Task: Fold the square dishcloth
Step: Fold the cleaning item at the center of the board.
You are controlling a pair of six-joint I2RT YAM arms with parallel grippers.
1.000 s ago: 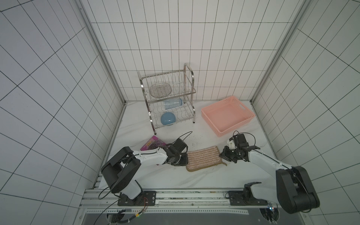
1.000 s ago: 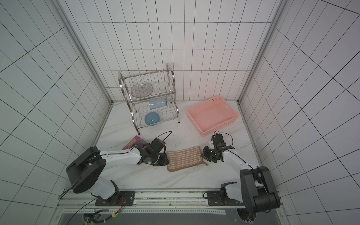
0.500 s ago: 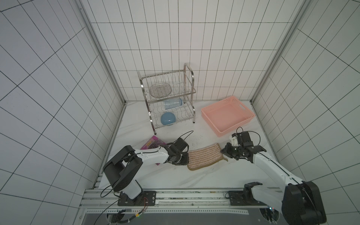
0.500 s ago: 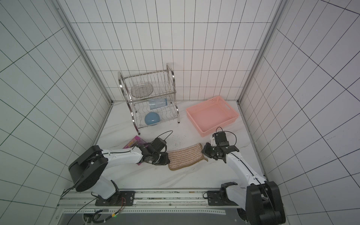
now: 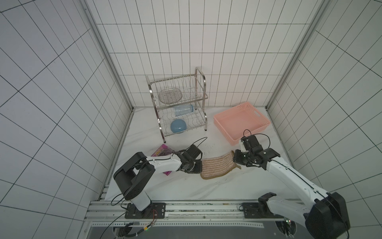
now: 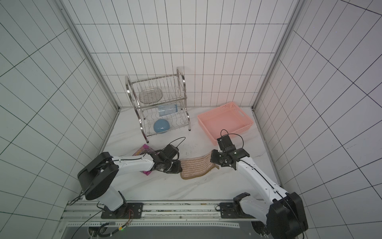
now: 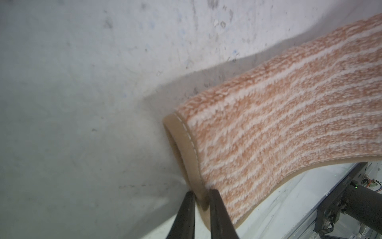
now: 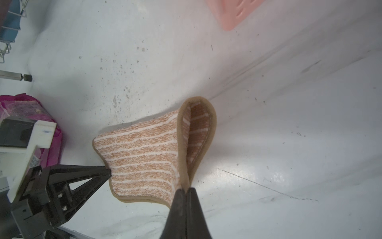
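**Item 1, square dishcloth** [image 5: 219, 166] [image 6: 196, 166]: soft tan-brown cloth with thin white stripes and a darker brown hem. It is strung between the two grippers at the front middle of the white marbled tabletop [image 5: 186, 186]. The right end is raised and doubled over into a loop, as the right wrist view [image 8: 144, 157] shows. The near edge droops toward the table, and I cannot tell whether it touches.

**Item 2, left gripper** [image 5: 199, 166] [image 6: 179, 166]: its jaws pinch the hem at the cloth's left end, and the left wrist view [image 7: 199, 195] shows brown edging between the black fingers. The arm lies low, with the forearm stretched rightward from the front-left base.

**Item 3, right gripper** [image 5: 236, 160] [image 6: 214, 160]: its jaws are pressed together on the doubled hem at the right end [image 8: 186, 189]. The arm rises slantwise from the front-right base, with the wrist turned leftward.

**Item 4, flat magenta snack packet** [image 5: 160, 152] [image 6: 141, 151]: partly under the left forearm and apart from the cloth.

**Item 5, pink perforated plastic basket** [image 5: 223, 132] [image 6: 206, 132]: behind the right gripper, near it but not touching.

**Item 6, two-tier chrome wire dish rack** [image 5: 175, 78]: at the back wall, well apart from the cloth.

**Room:** there is bare tabletop in front of the cloth down to the front rail, and also between the cloth and the rack. The strip between the right arm and the right tiled wall is narrower.
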